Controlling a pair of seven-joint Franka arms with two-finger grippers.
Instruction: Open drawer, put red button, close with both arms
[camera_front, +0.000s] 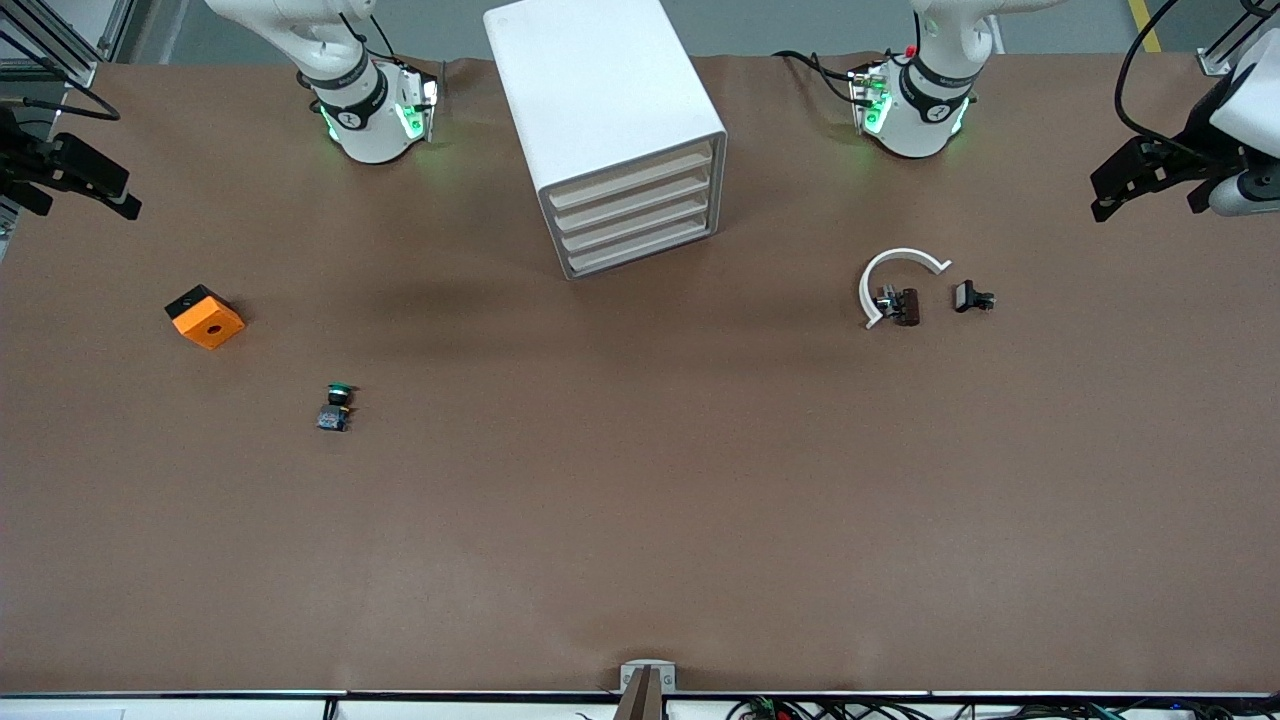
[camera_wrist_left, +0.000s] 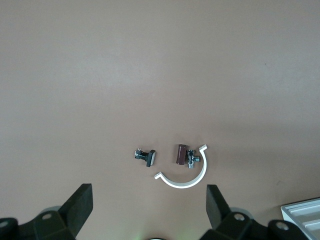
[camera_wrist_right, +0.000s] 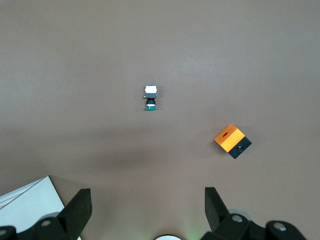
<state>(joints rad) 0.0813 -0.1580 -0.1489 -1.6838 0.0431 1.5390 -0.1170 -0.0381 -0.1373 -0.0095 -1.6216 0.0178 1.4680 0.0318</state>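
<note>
The red button shows beside the white C-shaped clip. A switch with a green cap (camera_front: 337, 405) lies on the table toward the right arm's end; it also shows in the right wrist view (camera_wrist_right: 150, 97). The white drawer cabinet (camera_front: 600, 100) stands between the arm bases, and all its drawers (camera_front: 635, 210) are shut. My left gripper (camera_front: 1150, 195) hangs open and empty at the left arm's end of the table; in its wrist view (camera_wrist_left: 148, 189) nothing is between the fingers. My right gripper (camera_front: 78, 200) hangs open and empty at the right arm's end, as its wrist view (camera_wrist_right: 147, 191) also shows.
An orange and black block (camera_front: 205, 316) lies near the green-capped switch. A white C-shaped clip (camera_front: 880, 275), the red button and a small black part (camera_front: 970, 297) lie toward the left arm's end.
</note>
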